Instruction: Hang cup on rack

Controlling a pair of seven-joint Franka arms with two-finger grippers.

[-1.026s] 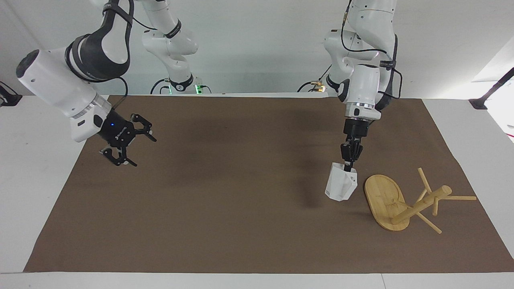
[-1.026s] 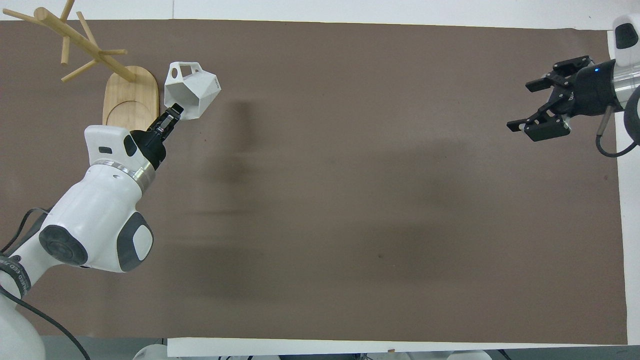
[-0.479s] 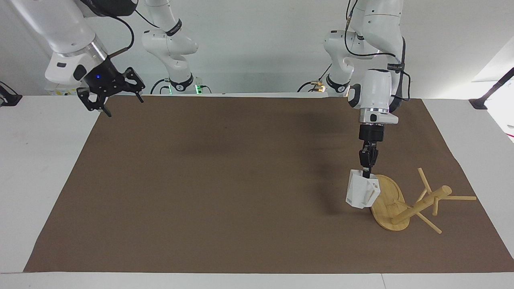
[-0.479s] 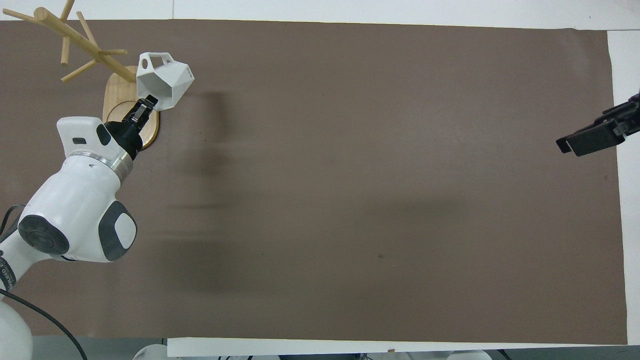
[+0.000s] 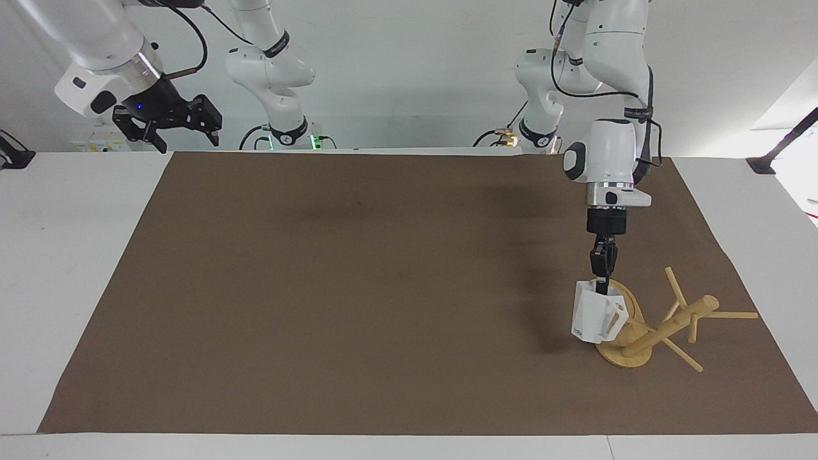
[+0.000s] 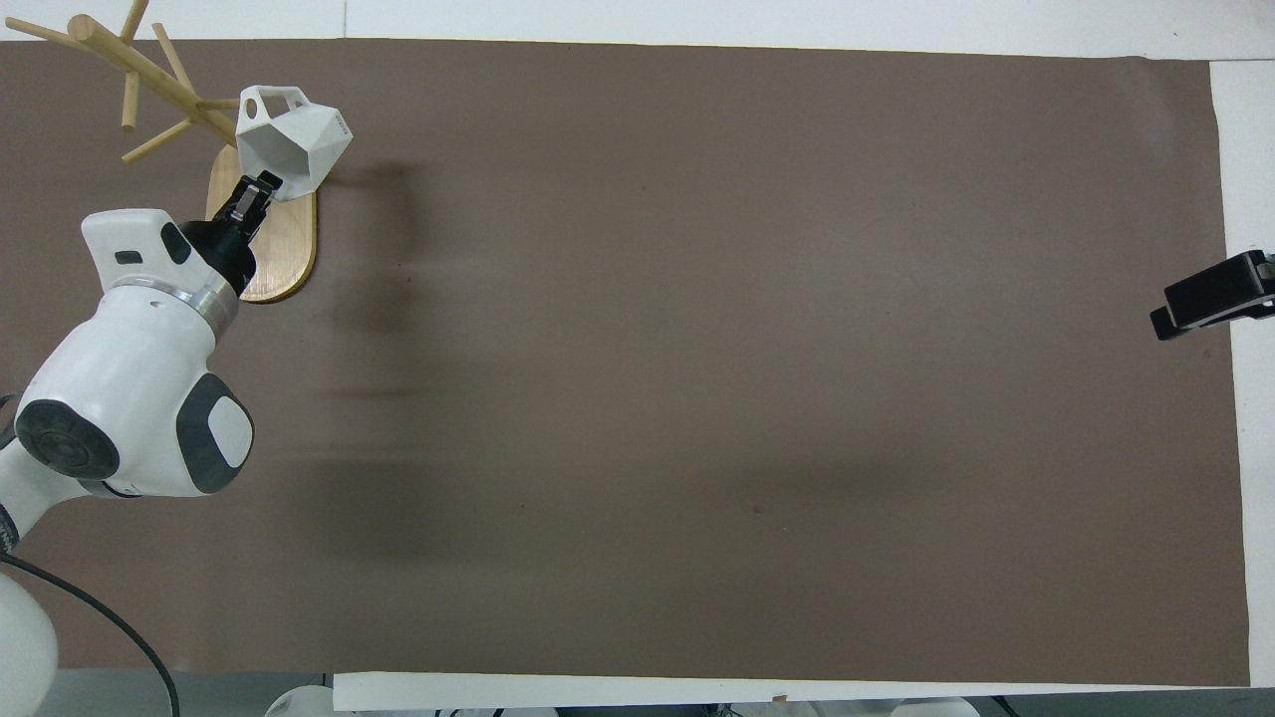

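We found the left gripper (image 5: 601, 285), clamped on the rim of the cup (image 5: 596, 315), had carried it from beside the rack (image 5: 645, 329) to over its base, pegs not yet engaged, while the right gripper (image 5: 167, 121), fingers apart, had withdrawn well clear of the rack.

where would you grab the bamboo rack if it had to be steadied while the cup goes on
I'd take the rack by the upper stretch of its round post, coming from straight above, between the pegs. The oval base lies under the cup, which the left hand holds shut on its rim, so that part is blocked. The post is thin enough for two fingers. The right hand waits open, raised at its own end.
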